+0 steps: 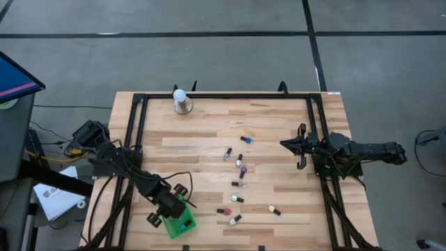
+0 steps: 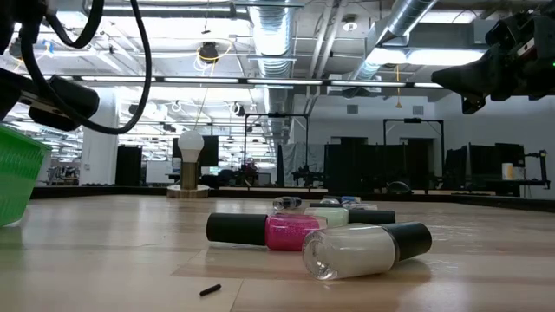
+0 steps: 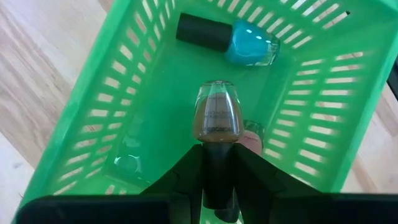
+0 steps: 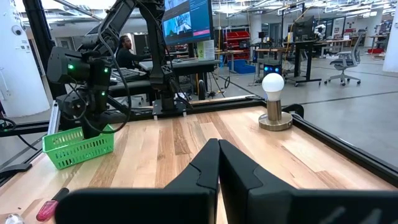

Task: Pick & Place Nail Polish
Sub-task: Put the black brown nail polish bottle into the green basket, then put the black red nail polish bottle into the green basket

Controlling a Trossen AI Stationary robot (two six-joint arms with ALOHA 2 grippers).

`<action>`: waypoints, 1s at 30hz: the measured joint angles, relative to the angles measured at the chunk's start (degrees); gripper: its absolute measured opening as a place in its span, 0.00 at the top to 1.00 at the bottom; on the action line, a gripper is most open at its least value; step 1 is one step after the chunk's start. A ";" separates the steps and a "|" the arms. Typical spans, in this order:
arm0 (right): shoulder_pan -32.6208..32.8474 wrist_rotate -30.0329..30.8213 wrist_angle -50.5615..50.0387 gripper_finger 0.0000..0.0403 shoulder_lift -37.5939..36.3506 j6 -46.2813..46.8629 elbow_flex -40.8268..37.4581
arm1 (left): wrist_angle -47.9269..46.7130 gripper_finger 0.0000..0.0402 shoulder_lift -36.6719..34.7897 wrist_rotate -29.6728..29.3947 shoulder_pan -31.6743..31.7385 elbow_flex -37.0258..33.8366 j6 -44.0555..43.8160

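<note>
From my station I saw the left end effector (image 3: 219, 180) clamped on the dark cap of a brownish nail polish bottle (image 3: 218, 115), holding it inside the green basket (image 1: 180, 222). Its long axis ran straight out from the fingers, glass end leading toward the basket floor. A teal bottle (image 3: 252, 50) lay on its side on that floor, its cap pointing away from the basket's corner; I could also make out one or two clear glass shapes down there, too blurred to count.

Out on the table (image 1: 209, 132), beyond the basket toward the right arm, I counted nine loose bottles, all lying flat at mixed angles. Nearest the basket were a pink bottle (image 2: 269, 230) and a white bottle (image 2: 364, 250) just beside it, apart but nearly parallel in the low view, their dark caps pointing opposite ways.

The right end effector (image 4: 217, 163) hung above the table edge opposite the basket, fingers pressed together on nothing.

The table was pale butcher-block wood inside a black frame. One white ball-topped stand (image 1: 181, 102) stood near the far rail. Past the basket I saw a lab with monitors, desks, office chairs and a seated person (image 4: 126, 51).
</note>
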 joint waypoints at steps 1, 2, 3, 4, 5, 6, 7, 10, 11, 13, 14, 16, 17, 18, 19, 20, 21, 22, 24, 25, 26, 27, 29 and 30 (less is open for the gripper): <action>0.00 -0.01 0.00 1.00 0.00 -0.01 0.01 | 0.24 0.84 0.00 0.00 0.00 0.00 0.00; -0.02 0.00 0.01 1.00 0.00 -0.01 0.02 | 0.49 0.84 0.00 0.01 0.00 0.00 0.00; -0.02 0.00 -0.01 1.00 0.00 0.01 0.02 | 0.53 0.84 0.00 0.00 0.00 0.00 0.00; 0.00 -0.01 0.01 1.00 0.00 -0.01 0.02 | 0.53 0.84 0.00 0.00 0.00 0.00 -0.01; -0.02 0.00 0.01 1.00 0.00 -0.01 0.00 | 0.62 0.84 0.00 0.00 0.00 0.00 -0.02; -0.01 0.00 0.01 1.00 0.00 0.01 0.01 | 0.78 0.83 0.01 0.00 0.00 0.00 -0.02; 0.00 0.00 0.00 1.00 0.00 0.02 0.02 | 0.93 0.82 0.00 0.00 0.00 0.00 -0.02; -0.02 0.00 0.01 1.00 0.00 0.02 -0.01 | 1.11 0.78 0.00 -0.02 0.00 0.00 -0.28; -0.02 0.00 -0.01 1.00 0.00 0.04 0.00 | 1.20 0.76 0.00 -0.02 0.00 0.00 -0.39; 0.00 0.00 0.00 1.00 0.00 0.12 -0.01 | 1.33 0.73 0.00 0.01 0.00 0.00 -0.40; -0.02 0.00 0.01 1.00 0.00 0.10 -0.01 | 1.34 0.71 -0.01 0.19 0.00 0.00 -0.39; -0.01 0.00 0.01 1.00 0.00 0.10 0.00 | 1.35 0.67 -0.02 0.75 0.00 0.00 -0.39; 0.00 0.00 -0.01 1.00 0.00 0.10 -0.01 | 1.35 0.65 -0.02 0.87 0.00 0.00 -0.41; -0.02 0.00 0.01 1.00 0.00 0.10 0.00 | 1.38 0.64 -0.06 1.01 0.00 0.00 -0.48; 0.00 0.00 0.01 1.00 0.00 0.12 -0.01 | 1.31 0.62 -0.31 1.07 0.00 0.01 -0.79; -0.02 0.00 -0.01 1.00 0.00 0.12 0.01 | 1.15 0.60 -0.77 1.09 0.00 0.21 -1.34; -0.01 0.00 0.00 1.00 0.00 0.12 -0.01 | 1.20 0.59 -1.41 1.09 0.03 0.62 -1.73; 0.00 0.00 0.01 1.00 0.00 0.12 0.01 | 1.38 0.57 -2.23 1.09 0.31 1.10 -1.93; -0.01 0.00 0.01 1.00 0.00 0.12 0.00 | 1.40 0.54 -4.31 1.05 0.75 2.08 -1.97; -0.01 0.00 0.00 1.00 0.00 0.11 0.00 | 1.31 0.53 -5.56 0.54 0.99 2.58 -1.99; 0.00 0.00 0.01 1.00 0.00 0.12 -0.01 | 1.27 0.52 -7.05 -0.36 1.30 3.13 -2.00; 0.00 -0.02 0.01 1.00 0.00 0.12 0.02 | 1.32 0.52 -8.48 -1.73 1.73 3.88 -2.07; -0.02 0.00 0.01 1.00 0.00 0.12 -0.01 | 1.41 0.51 -11.68 -5.68 2.73 5.19 -2.18; -0.02 0.00 0.01 1.00 0.00 0.10 -0.01 | 1.37 0.50 -13.16 -7.93 3.51 5.89 -2.16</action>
